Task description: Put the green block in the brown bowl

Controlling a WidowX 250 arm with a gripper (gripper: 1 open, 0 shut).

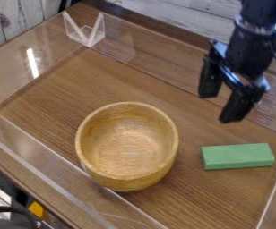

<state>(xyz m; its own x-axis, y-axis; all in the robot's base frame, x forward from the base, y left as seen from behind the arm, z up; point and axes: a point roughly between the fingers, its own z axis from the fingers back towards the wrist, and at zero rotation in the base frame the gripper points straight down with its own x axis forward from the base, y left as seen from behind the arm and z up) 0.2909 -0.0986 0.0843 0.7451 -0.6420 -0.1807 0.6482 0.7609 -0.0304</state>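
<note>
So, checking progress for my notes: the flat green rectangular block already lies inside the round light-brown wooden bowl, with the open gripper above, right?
Not quite. The camera view shows the flat green rectangular block on the tabletop beside the empty round light-brown wooden bowl, not inside it. The open gripper is above.

A wooden table [81, 80] enclosed by clear plastic walls [87, 31].
</note>
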